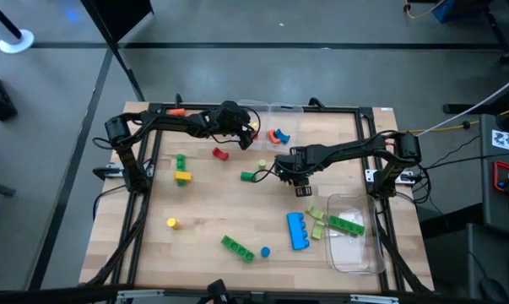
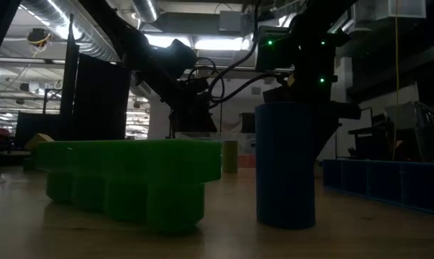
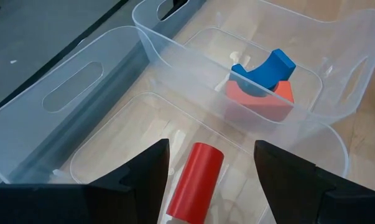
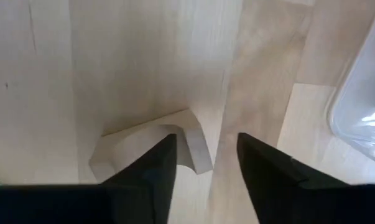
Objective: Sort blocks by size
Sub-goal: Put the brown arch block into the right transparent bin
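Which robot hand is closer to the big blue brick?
Right. The right gripper hangs just behind the blue brick; the left gripper is far off by the clear containers.

Left gripper [image 3: 209,180]: clear plastic container walls [image 3: 175,53] box it in ahead. Right gripper [image 4: 203,162]: bare wooden table [image 4: 112,68] ahead, pale wood-coloured arch block [image 4: 196,146] below its left finger, clear plastic bin [image 1: 355,241] alongside.

The high camera looks down on the whole table [image 1: 212,203]. The low one sits at tabletop level, close behind a green brick [image 2: 130,180] [image 1: 236,247]. Each wrist camera peers closely down at the table.
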Action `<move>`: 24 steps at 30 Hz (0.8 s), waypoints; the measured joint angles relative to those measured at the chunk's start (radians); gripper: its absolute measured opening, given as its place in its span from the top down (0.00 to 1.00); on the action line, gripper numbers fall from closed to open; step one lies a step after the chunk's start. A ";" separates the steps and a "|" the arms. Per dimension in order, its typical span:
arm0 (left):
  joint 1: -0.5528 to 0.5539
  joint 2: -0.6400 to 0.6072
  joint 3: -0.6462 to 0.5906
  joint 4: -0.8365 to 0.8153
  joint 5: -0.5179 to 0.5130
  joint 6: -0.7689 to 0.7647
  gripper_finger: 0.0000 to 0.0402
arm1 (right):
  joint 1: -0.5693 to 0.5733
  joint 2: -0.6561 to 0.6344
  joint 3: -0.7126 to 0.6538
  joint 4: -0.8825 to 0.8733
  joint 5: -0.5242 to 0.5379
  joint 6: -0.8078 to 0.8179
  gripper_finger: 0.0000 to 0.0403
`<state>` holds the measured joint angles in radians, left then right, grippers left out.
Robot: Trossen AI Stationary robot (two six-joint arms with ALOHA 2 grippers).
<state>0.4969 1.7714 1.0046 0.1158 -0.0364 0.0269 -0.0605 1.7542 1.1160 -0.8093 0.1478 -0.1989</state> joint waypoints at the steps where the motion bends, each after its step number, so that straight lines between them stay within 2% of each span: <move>1: 0.000 0.000 0.000 0.000 0.000 0.000 0.45 | 0.000 0.000 0.000 0.000 0.000 -0.003 0.54; 4: 0.000 0.000 0.000 0.000 0.000 0.007 0.45 | -0.007 0.000 0.000 0.000 -0.010 -0.021 0.51; 8: 0.000 0.000 0.000 0.000 0.000 0.008 0.45 | -0.036 0.000 0.000 0.000 -0.036 -0.024 0.51; 14: 0.000 0.000 0.000 0.000 0.000 0.011 0.45 | -0.084 0.010 0.000 0.005 -0.113 -0.026 0.59; 24: 0.000 -0.003 0.000 0.001 0.000 0.046 0.45 | -0.091 0.055 0.003 0.023 -0.116 -0.044 0.71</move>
<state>0.4969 1.7680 1.0050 0.1164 -0.0364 0.0726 -0.1516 1.8091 1.1191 -0.7865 0.0322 -0.2425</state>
